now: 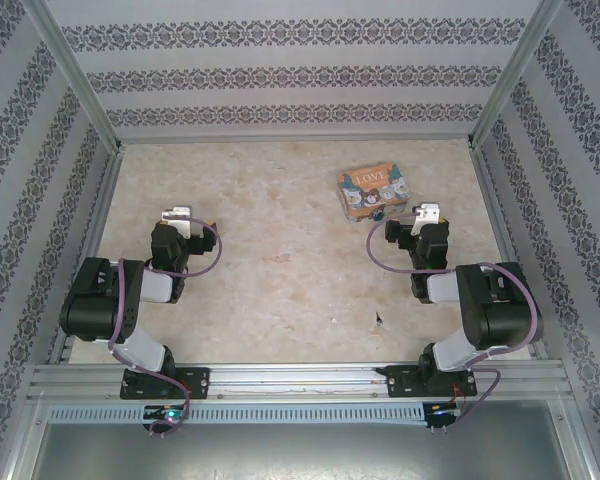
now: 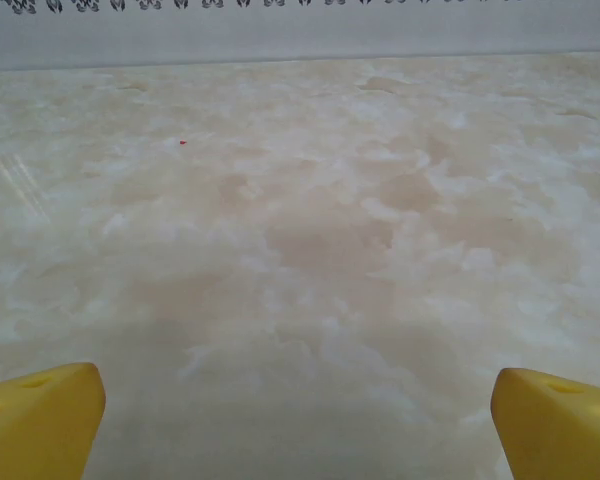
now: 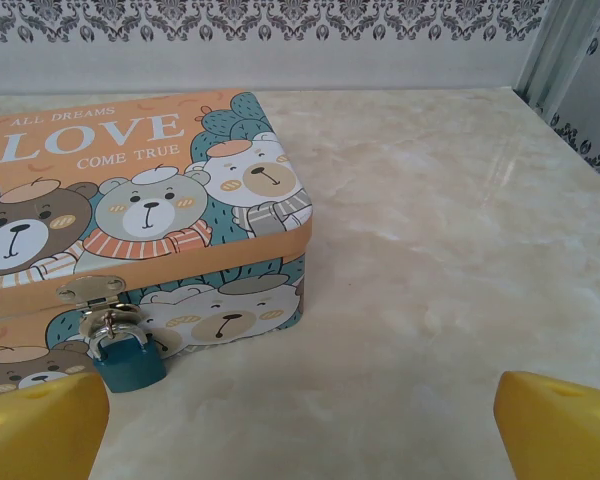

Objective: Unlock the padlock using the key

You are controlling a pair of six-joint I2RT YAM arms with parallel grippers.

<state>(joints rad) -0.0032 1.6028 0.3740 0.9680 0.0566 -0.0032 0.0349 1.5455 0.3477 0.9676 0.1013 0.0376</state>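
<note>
1. The table [image 1: 280, 270] has a pale marbled top and is closed in by walls with dark patterned bands. On it stands a colourful box [image 1: 375, 190] with "LOVE" on the lid.
2. The padlock [image 3: 128, 358], small and blue, hangs from the hasp [image 3: 90, 292] on the front wall of the box, with its shackle through the hasp.
3. The key [image 1: 379, 320], I believe, is the small dark sliver lying on the table well in front of the box, toward the arm bases. It is too small to be sure.
4. The right gripper [image 3: 300, 425] stands just in front of the box, its jaws spread wide with nothing between them. The left gripper [image 2: 300, 425] is far to the left of the box, equally wide open and empty, over bare table.
5. The step in hand, in my judgement, is to fetch the key. The right arm is the nearer one, so it should go from the box to the sliver and come down over it.
6. A thin flat key is hard to lift. The jaws should close low against the surface and take the head, so that the blade is free.
7. The other gripper can then steady the padlock body, with the keyhole toward the key.
</note>
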